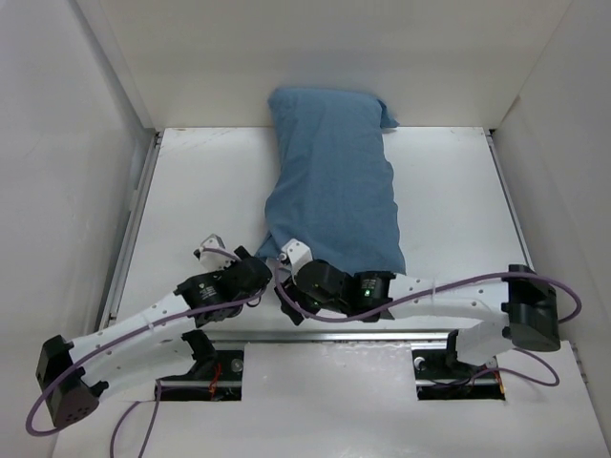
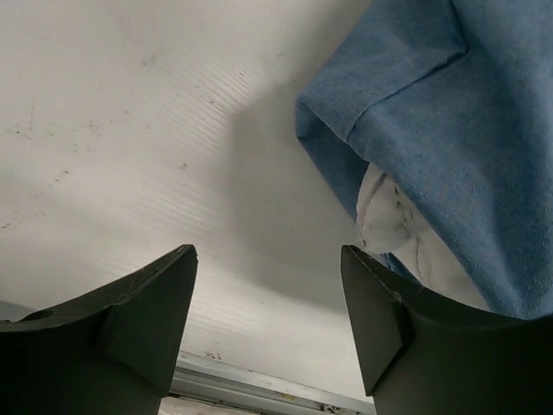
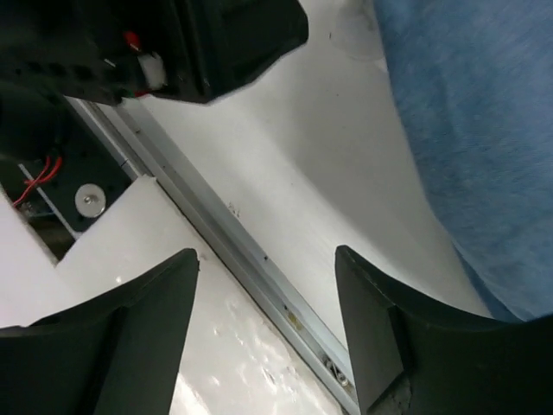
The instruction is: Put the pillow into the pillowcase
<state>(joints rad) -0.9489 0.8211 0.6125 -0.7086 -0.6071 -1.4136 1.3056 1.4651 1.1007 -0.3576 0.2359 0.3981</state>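
The slate-blue pillowcase (image 1: 332, 181) lies lengthwise down the middle of the white table, plump and filled. In the left wrist view its open hemmed end (image 2: 432, 112) hangs at the right, and a white corner of the pillow (image 2: 387, 220) peeks out under the hem. My left gripper (image 1: 260, 274) is open and empty (image 2: 266, 252), just left of that opening above bare table. My right gripper (image 1: 286, 298) is open and empty (image 3: 265, 252), over the table's near edge, with the pillowcase (image 3: 484, 130) at its upper right.
A metal rail (image 1: 315, 336) runs along the table's near edge and also shows in the right wrist view (image 3: 259, 268). White enclosure walls (image 1: 76, 143) stand left, right and behind. The left arm's black body (image 3: 173, 43) is close above the right gripper.
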